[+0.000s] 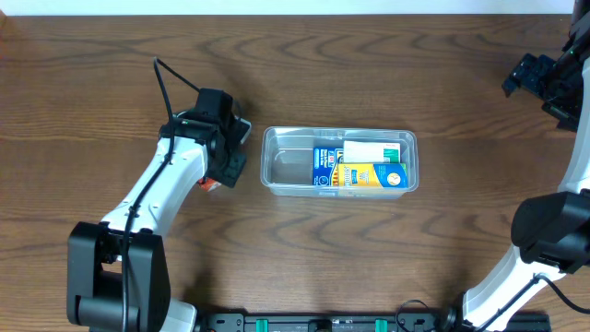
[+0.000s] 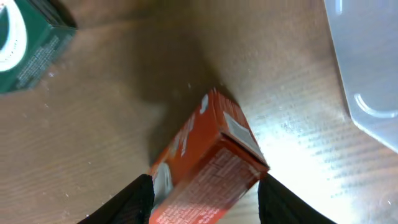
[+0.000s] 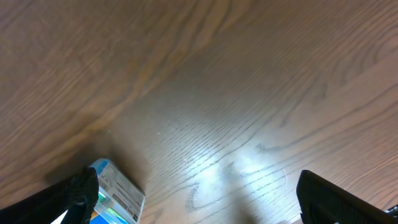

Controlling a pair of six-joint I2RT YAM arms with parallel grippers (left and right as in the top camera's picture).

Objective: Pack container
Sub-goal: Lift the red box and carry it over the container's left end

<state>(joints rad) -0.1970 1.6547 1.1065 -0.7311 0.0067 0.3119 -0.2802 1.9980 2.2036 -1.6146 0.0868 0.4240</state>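
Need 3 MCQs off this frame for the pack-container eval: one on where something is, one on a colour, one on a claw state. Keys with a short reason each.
1. Where in the container do the packed boxes lie?
A) left end
B) right end
C) spread end to end

2. What colour is the carton in the left claw?
A) blue
B) orange-red
C) yellow

3. The right claw is:
A) open
B) shut on a box
C) shut on the container's rim

Key:
1 B: the overhead view shows the container's left end bare.
2 B: the left wrist view shows the carton's orange-red faces.
3 A: it gapes wide over the table.
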